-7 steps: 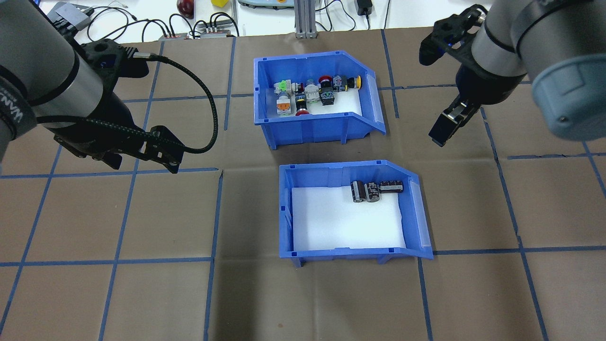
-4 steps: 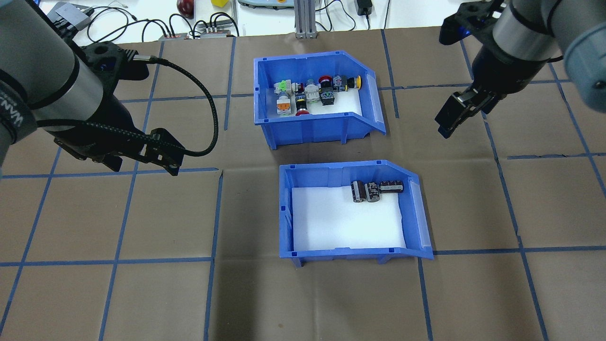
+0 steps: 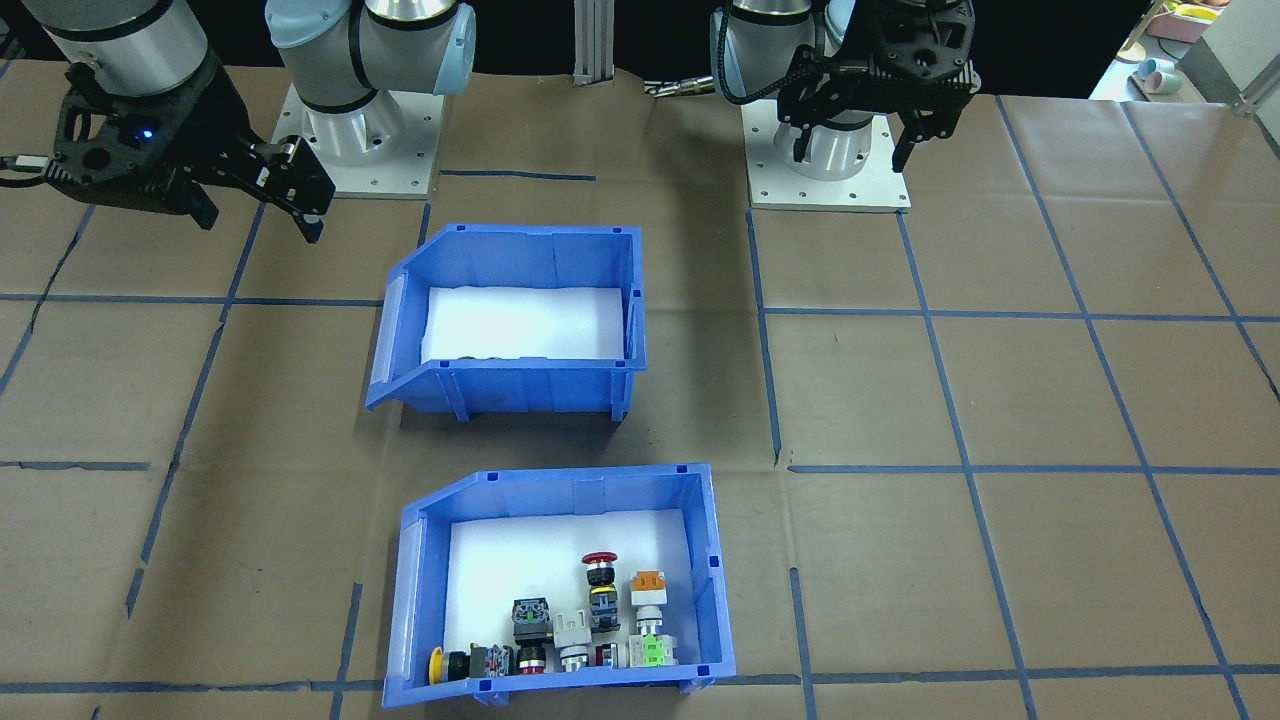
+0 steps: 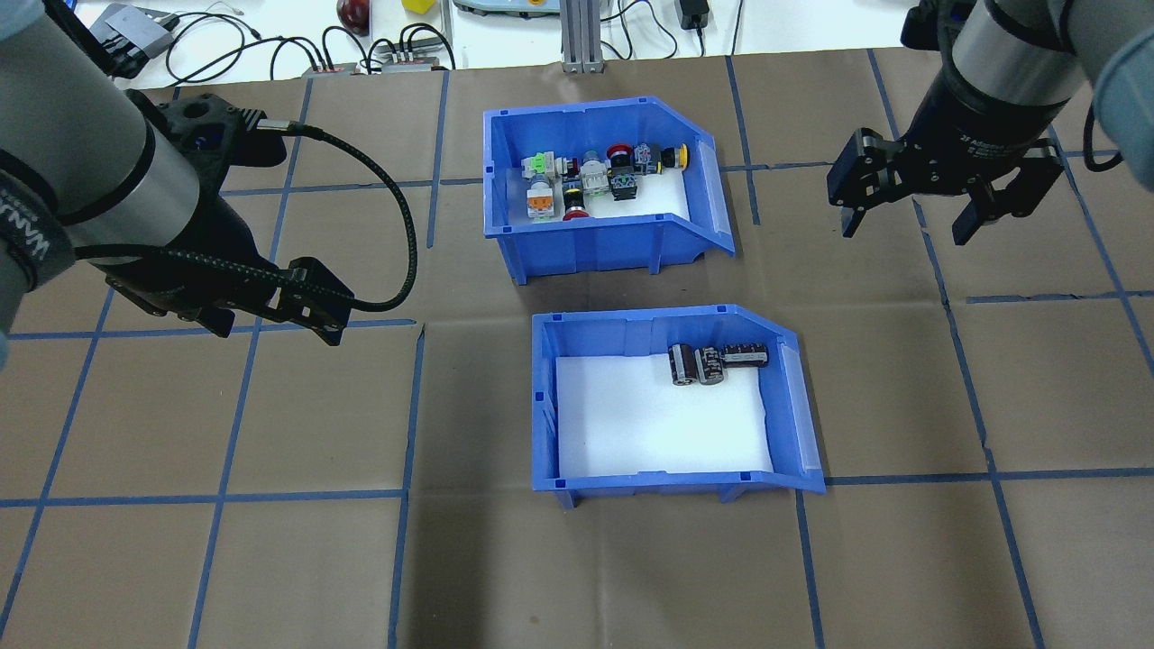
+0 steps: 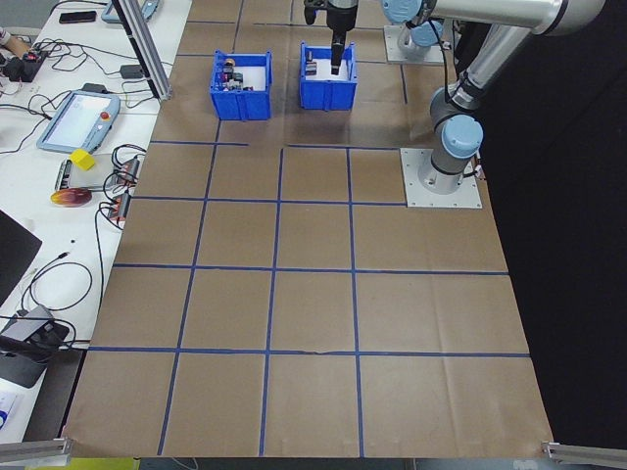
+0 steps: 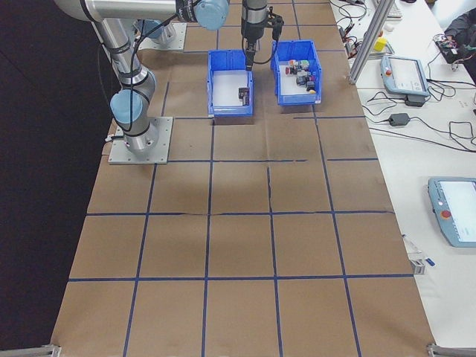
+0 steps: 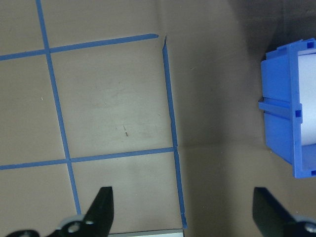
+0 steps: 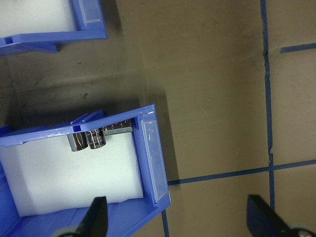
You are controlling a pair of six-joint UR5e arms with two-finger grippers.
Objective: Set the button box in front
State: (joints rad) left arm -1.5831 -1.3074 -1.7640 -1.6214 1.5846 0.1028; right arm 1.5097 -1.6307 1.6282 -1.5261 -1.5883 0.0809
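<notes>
The button box (image 4: 690,239) is a blue bin holding red, orange, yellow and green switches. It stands on the far side of the table, behind the second blue bin (image 4: 541,406). The front-facing view shows the button box (image 3: 420,600) at the bottom. My right gripper (image 4: 904,230) hangs open and empty to the right of the button box's open front, clear of it. Its wrist view has the right gripper (image 8: 180,222) over bare table beside the second bin (image 8: 148,163). My left gripper (image 4: 275,324) is open and empty, well left of both bins.
The second bin holds black cylindrical parts (image 4: 717,363) at its back right corner. Cables and small devices (image 4: 379,54) lie beyond the table's far edge. Brown paper with blue tape lines (image 4: 225,496) covers the table. The left wrist view shows the second bin's corner (image 7: 289,123).
My right gripper has swung up and to the right and turned at the wrist, so both of its fingers now show spread apart. The left arm and both bins have barely moved.
</notes>
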